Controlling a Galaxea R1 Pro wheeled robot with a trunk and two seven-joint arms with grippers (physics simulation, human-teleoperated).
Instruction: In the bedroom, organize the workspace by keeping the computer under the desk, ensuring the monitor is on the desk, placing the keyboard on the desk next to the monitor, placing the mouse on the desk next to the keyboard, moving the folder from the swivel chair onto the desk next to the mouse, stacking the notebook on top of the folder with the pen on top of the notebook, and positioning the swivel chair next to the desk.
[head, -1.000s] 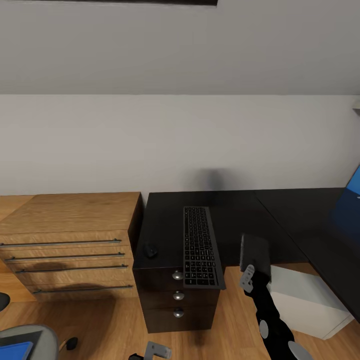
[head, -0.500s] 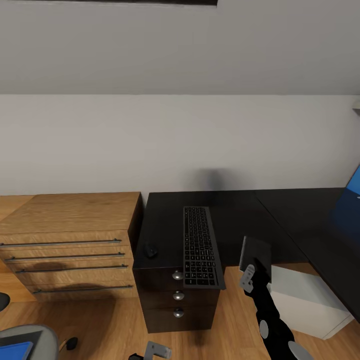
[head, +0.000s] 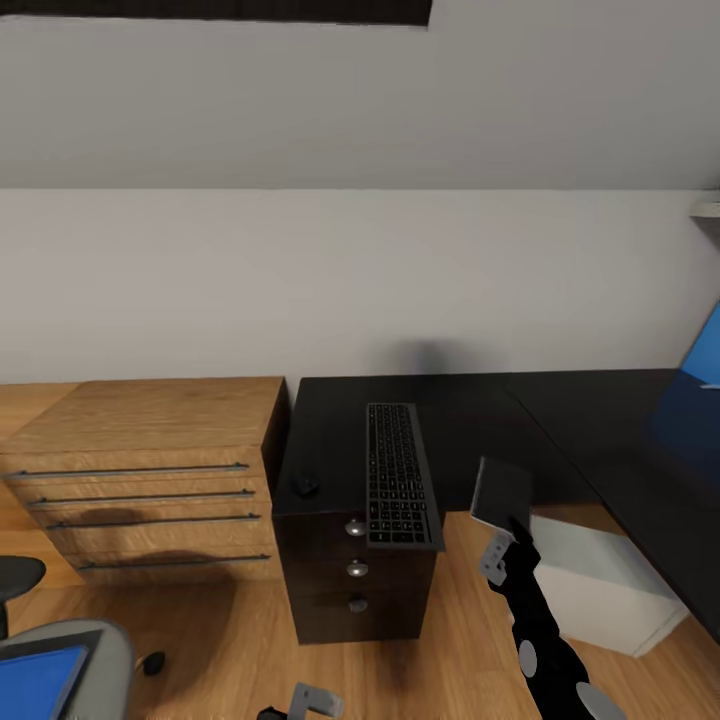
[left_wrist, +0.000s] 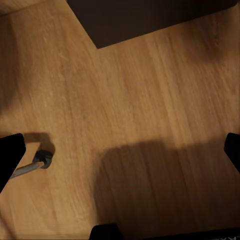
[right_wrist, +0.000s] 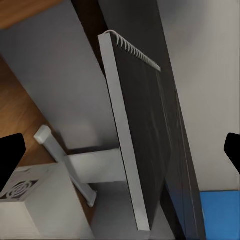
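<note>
Slim dark-keyed keyboard in a thin dark grey frame (head: 400, 474) lies lengthwise on the matte black L-shaped desk (head: 470, 420), its near end overhanging the front edge above the black drawer unit with round knobs (head: 355, 580). Small black rounded mouse (head: 304, 485) sits on the desk top just left of the keyboard, near the front corner. Light wood cabinet with long metal handles (head: 140, 480) stands against the desk's left side. Light grey boxy computer tower (head: 600, 585) rests on the wood floor (left_wrist: 130, 115) under the desk. Right gripper (head: 500, 535) is raised in front of the desk edge, open around a small thin dark-covered notebook (head: 500, 492), tilted and not held; the right wrist view shows the notebook (right_wrist: 145, 145) edge-on with spiral binding, between the fingers. Bright blue flat folder (head: 35, 682) lies on the seat of the grey padded swivel chair (head: 105, 650) at the lower left corner. Left gripper (left_wrist: 120, 150) points down at the floor, fingers wide apart, holding nothing; a chair caster (left_wrist: 44, 158) is beside it.
</note>
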